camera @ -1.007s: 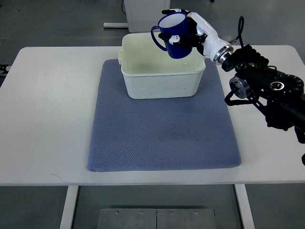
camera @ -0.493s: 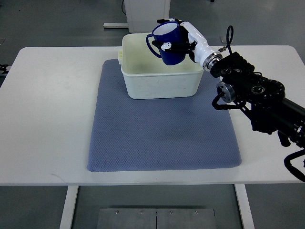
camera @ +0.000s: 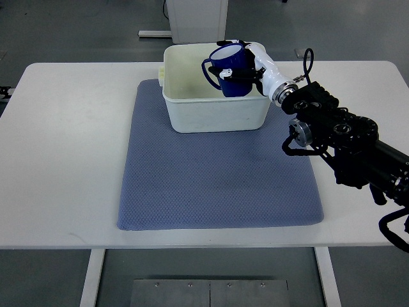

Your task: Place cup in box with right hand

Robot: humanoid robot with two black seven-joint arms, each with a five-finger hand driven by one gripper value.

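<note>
A dark blue cup (camera: 229, 69) with a white inside and a handle on its left is tilted, its lower part down inside the cream box (camera: 216, 115). My right hand (camera: 244, 70), white with black fingers, is shut on the cup from its right side. The right arm (camera: 339, 137), black and bulky, comes in from the right edge over the table. The box stands at the far end of a blue-grey mat (camera: 217, 173). The cup's base is hidden by the box's wall. The left arm does not show.
The mat lies on a white table (camera: 64, 147). A white cabinet base (camera: 195, 16) stands on the floor beyond the table's far edge, just behind the box. Floor shows around the table.
My right hand has carried the cup downward into the box, and the arm has moved lower and to the left along with it.
</note>
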